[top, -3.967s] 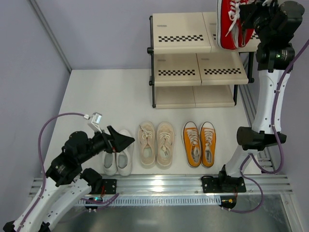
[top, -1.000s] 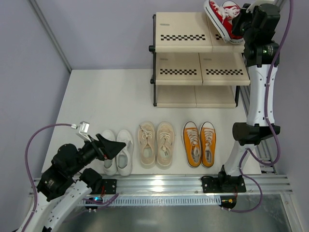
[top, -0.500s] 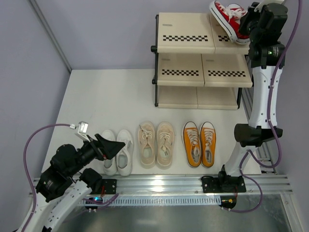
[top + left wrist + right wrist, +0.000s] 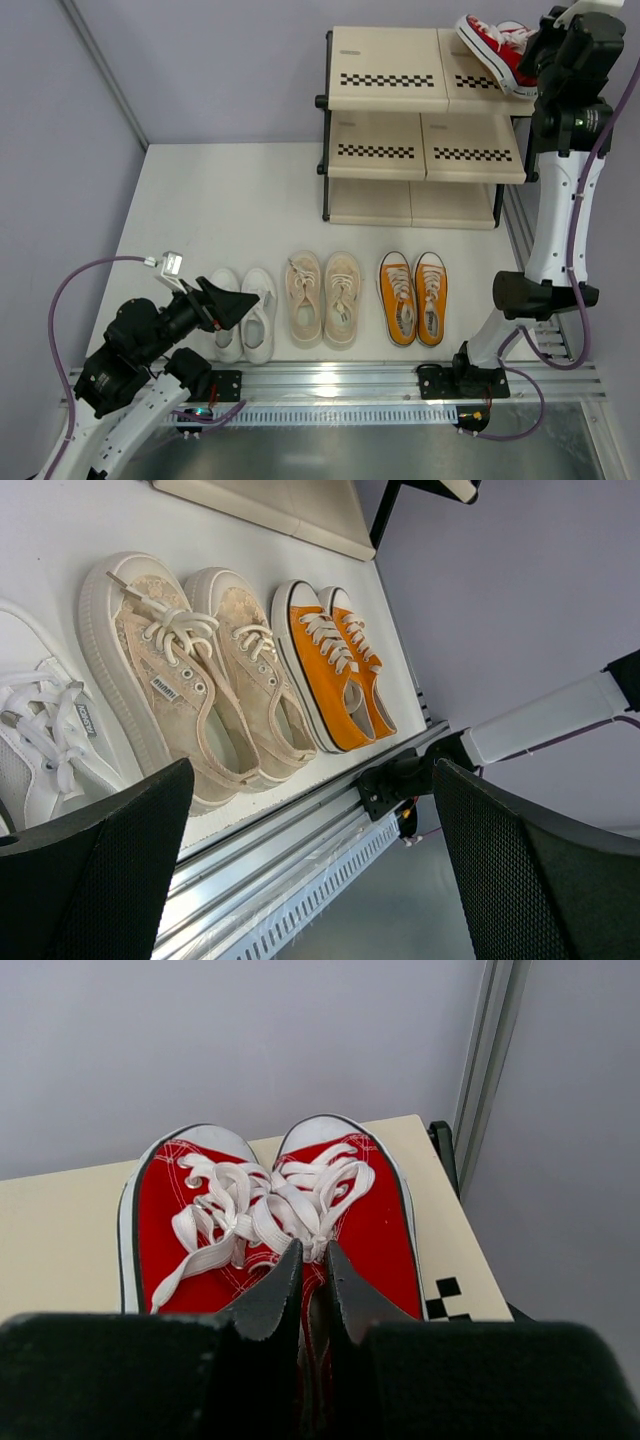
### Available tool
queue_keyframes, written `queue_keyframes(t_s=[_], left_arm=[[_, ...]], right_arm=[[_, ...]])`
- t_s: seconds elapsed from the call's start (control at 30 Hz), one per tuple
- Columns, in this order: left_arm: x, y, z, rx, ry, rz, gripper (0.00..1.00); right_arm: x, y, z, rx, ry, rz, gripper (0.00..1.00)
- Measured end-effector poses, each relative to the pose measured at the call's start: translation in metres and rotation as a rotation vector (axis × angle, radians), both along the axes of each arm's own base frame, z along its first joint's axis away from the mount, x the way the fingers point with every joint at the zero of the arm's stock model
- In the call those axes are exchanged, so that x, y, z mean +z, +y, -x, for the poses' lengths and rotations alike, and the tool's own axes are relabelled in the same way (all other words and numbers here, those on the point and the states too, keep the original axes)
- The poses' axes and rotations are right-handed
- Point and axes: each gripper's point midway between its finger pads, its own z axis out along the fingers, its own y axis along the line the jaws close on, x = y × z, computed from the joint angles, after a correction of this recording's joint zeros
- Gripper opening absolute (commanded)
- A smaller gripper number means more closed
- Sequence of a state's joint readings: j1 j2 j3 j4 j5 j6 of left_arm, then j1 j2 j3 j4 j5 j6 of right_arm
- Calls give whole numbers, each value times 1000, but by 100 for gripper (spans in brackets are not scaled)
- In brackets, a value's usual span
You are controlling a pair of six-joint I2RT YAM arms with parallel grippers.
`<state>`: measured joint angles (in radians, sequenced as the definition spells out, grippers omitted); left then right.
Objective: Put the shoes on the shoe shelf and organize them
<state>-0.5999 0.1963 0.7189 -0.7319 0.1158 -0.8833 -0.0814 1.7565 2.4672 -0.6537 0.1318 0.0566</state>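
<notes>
While the left jaws stand wide apart above the white pair, it, the cream pair and the orange pair line the near edge of the white bench, long axes near-to-far, toes toward the far shoe shelf, with open bench between. Right jaws pinch the red pair by its inner collars at the top tier's right end, toes far-left.
</notes>
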Motion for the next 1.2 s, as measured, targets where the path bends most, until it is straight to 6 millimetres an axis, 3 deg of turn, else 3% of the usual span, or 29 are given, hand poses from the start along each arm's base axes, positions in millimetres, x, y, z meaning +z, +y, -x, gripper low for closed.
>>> queue_keyframes(t_s=[0.23,0.57,0.6,0.63,0.7,0.73,0.8,0.9,1.03,1.13,1.2], left_arm=[[0,0,0,0,3,3,100],[-2,0,1,1,5,7,100],[-2,0,1,1,6,8,100],[-2,0,1,2,7,9,100],[-3,0,1,3,11,15,100],[-2,0,1,4,12,18,100],[-2,0,2,4,10,24,100],[0,1,3,5,2,31,100],[0,1,3,5,0,32,100],[0,1,3,5,1,32,100],[0,1,4,5,0,33,100]], right_arm=[[-32,1,4,11,55,-1,4],[-27,11,-1,79,-16,8,4],[-26,13,-1,85,-18,8,10],[-26,14,-2,95,-21,7,26],[-26,18,-3,114,-24,1,32],[-26,20,-3,124,-24,-1,43],[-26,24,-4,148,-26,-11,52],[-27,28,-3,170,-25,-24,74],[-21,35,1,203,-32,-47,88],[-4,40,9,223,-71,-57,99],[8,42,18,232,-99,-62,100]])
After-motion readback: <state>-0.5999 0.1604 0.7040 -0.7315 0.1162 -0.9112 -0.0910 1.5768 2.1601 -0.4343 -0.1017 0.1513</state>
